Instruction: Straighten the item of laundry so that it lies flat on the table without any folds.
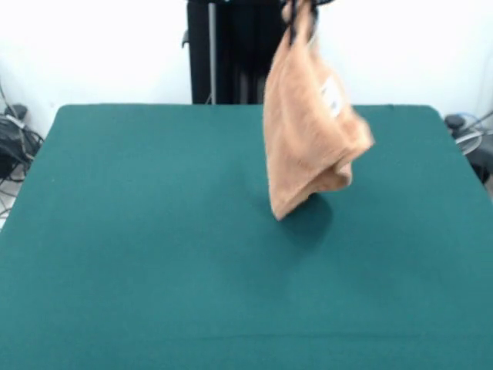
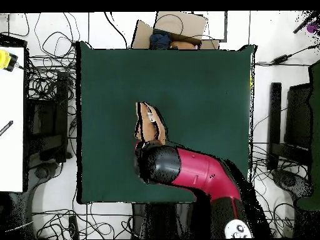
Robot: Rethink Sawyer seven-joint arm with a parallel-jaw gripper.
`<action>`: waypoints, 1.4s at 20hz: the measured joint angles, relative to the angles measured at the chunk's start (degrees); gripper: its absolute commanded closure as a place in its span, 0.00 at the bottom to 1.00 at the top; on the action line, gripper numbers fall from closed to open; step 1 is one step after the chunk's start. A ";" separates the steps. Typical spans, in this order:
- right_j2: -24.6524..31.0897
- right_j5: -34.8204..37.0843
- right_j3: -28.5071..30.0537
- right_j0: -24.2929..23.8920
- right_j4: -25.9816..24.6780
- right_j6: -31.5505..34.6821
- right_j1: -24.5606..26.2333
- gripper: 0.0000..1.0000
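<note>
In the front view, you are looking at the towel hanging in the air over the table, a little right of its middle. Its top is bunched at the gripper, which is showing only at the picture's top edge; the fingers are closing on that gathered top, gripping the cloth. The towel is hanging folded on itself, with a white label showing on its right side. Its lowest corner is pointing down close to the table top; you cannot tell whether it is touching. A dark shadow is lying just right of that corner.

In the overhead view, you are seeing the red and black arm reaching in from the bottom over the table. The towel is showing as a narrow tan strip just beyond the arm's black end, near the table's middle. The fingers themselves are hiding under the arm here.
</note>
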 measured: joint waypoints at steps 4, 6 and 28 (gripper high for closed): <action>1.20 -4.20 1.01 -2.66 0.02 0.00 2.94 1.00; 2.26 -4.98 1.60 -4.36 0.04 0.00 5.03 1.00; 9.83 -5.01 3.25 -11.79 -6.70 0.00 14.52 1.00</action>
